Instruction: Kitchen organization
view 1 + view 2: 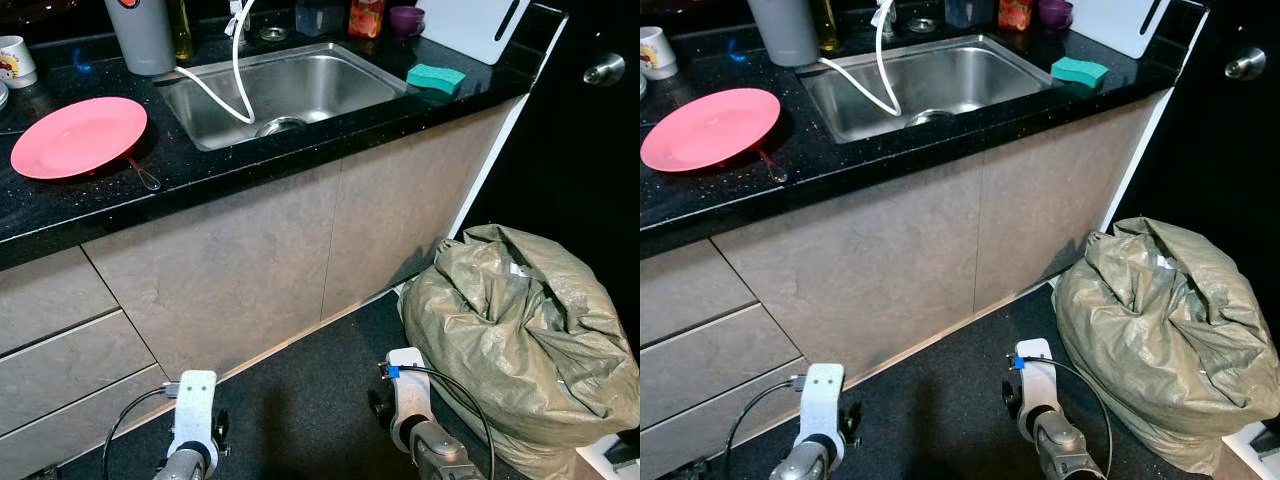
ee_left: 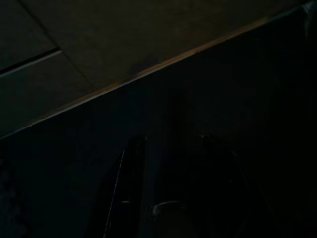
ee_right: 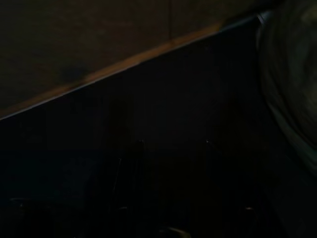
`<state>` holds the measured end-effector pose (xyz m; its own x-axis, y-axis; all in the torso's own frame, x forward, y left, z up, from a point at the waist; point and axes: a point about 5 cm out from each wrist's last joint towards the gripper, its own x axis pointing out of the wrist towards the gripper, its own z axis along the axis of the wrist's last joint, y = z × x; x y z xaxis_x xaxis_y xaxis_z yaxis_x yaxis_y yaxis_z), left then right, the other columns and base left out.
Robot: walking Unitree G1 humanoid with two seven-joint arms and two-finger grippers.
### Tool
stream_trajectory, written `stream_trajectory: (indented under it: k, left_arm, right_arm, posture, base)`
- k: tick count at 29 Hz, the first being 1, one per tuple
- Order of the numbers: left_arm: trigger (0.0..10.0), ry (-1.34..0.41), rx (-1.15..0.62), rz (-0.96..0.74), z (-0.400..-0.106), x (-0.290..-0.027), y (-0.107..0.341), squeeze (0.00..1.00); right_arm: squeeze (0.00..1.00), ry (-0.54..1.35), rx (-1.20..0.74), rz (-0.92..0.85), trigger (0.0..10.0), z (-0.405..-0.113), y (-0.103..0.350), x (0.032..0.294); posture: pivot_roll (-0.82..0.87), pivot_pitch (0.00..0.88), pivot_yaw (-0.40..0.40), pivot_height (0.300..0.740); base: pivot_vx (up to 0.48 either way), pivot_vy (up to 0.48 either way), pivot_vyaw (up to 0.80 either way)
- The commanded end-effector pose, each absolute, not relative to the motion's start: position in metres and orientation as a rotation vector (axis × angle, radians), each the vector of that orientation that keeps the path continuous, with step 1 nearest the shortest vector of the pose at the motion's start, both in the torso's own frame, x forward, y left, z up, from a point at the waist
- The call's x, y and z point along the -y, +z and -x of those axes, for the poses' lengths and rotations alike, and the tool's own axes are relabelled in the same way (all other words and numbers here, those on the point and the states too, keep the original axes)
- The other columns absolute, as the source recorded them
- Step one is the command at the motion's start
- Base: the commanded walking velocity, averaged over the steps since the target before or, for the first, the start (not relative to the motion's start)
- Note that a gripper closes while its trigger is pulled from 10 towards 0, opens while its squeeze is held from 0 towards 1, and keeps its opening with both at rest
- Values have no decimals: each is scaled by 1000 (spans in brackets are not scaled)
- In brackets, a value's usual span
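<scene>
mug [image 1: 14, 60]: far left on counter [image 1: 300, 150], by the wall; ceramic, breakable; take by handle.
plate [image 1: 80, 136]: pink, flat on counter left of sink [image 1: 285, 88]; prob light, stiff, slick; lift at rim.
sponge [image 1: 436, 77]: teal, right of sink at counter edge; soft, light; pinch anywhere.
grippers: both arms hang low by cabinet fronts; fingers open.
wrist views: v dark; show cabinet base, floor line. Right wrist catches bag [image 3: 292, 99]; head views give the counter.
</scene>
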<state>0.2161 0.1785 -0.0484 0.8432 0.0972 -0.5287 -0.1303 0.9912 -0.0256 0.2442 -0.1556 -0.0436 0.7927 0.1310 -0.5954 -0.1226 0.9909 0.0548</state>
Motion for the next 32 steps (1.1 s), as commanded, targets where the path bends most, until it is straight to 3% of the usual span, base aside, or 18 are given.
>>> stream_trajectory:
  k: [1,13,32]
  left_arm:
    - [10000,128,-584,47,-209,-182,-53,0]
    - [10000,30,-607,-11,-209,-174,-56,0]
    - [10000,36,-595,-13,-218,-166,-52,0]
  right_arm:
    - [0,105,-684,-41,10000,-235,-51,159]
    - [0,83,-681,-65,10000,-234,-51,163]
    - [0,95,-693,-14,10000,-234,-52,166]
  posture:
    - [4,92,1,740]
    - [-10,77,3,740]
    - [-7,76,-3,740]
  base:
    - [0,0,0]
    - [0,0,0]
    - [0,0,0]
